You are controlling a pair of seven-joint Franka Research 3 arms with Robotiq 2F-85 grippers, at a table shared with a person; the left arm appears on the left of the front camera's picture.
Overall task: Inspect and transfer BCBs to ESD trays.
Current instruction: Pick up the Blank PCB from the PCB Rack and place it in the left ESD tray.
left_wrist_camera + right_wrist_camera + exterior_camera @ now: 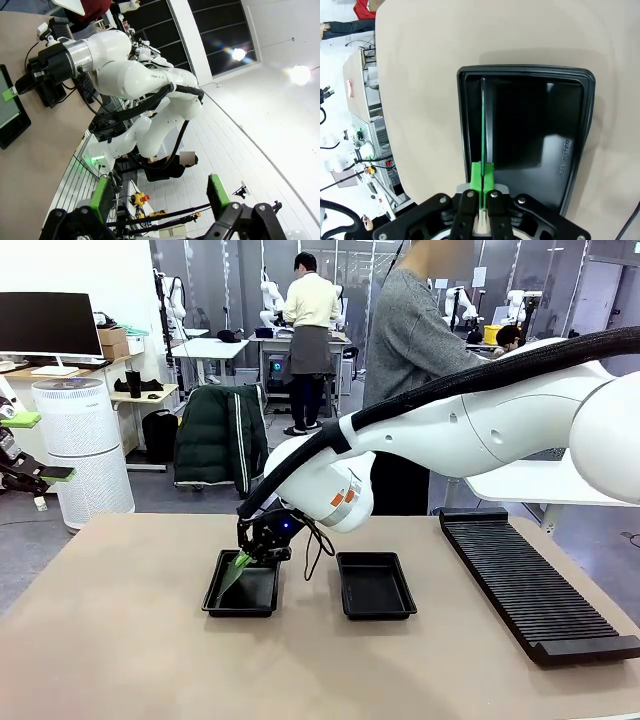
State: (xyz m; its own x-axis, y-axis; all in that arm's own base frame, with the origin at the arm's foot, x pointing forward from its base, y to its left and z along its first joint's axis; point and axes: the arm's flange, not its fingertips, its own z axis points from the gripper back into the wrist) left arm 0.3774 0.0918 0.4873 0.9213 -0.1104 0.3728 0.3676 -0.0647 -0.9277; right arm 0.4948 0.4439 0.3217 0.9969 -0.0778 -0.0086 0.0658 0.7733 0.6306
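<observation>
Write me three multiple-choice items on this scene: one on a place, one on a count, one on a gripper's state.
1. The BCB held by the right gripper dips into:
A. the left tray
B. the right tray
C. neither tray

2. Black trays on the table:
A. one
B. two
C. three

3. The left gripper is:
A. shut on a board
B. shut, empty
C. open, empty

Answers:
1 A, the board stands on edge within that tray's rim.
2 B, the left tray and the right tray lie side by side.
3 C, its green pads stand apart with nothing between them.
</observation>
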